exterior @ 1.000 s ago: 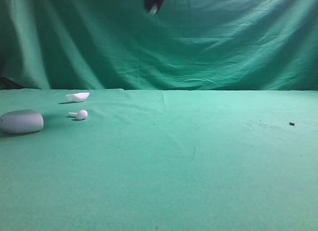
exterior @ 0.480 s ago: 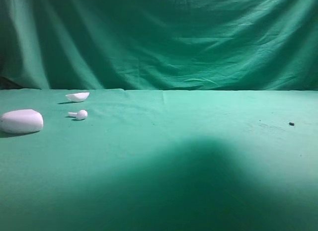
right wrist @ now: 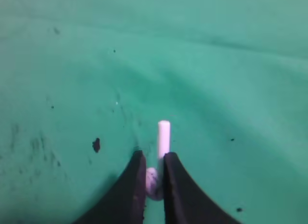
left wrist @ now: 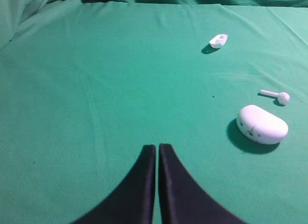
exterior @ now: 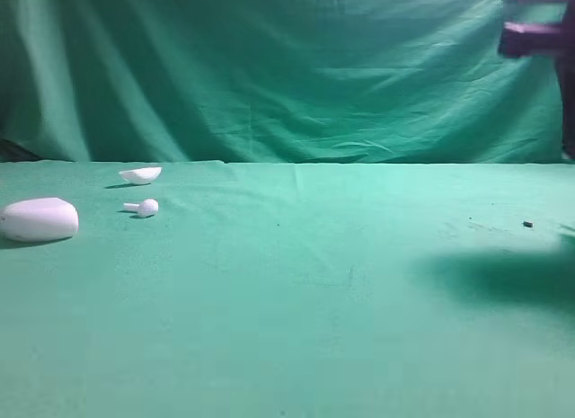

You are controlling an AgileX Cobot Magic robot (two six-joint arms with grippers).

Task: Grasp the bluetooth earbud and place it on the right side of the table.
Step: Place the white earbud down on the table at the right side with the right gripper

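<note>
The bluetooth earbud (right wrist: 162, 137) is seen pinched by its head between the nearly closed fingers of the right gripper (right wrist: 154, 178), its white stem pointing forward above the green cloth of the table (exterior: 296, 346). In the high view only a blurred part of the right arm is caught at the upper right edge, with its shadow cast near the table's right edge, beside a small dark speck (exterior: 527, 224). The left gripper (left wrist: 157, 151) is held idle above the cloth, its jaws pressed together on nothing. By the table's left edge, the oval case (exterior: 39, 219), the twin earbud (exterior: 144, 207) and the shallow white shell (exterior: 141, 174) are left lying apart. The placing appears not yet done. A slip may be risked: glossy plastic is held at one small spot, and if released from height it could bounce or roll on the wrinkled cloth.
</note>
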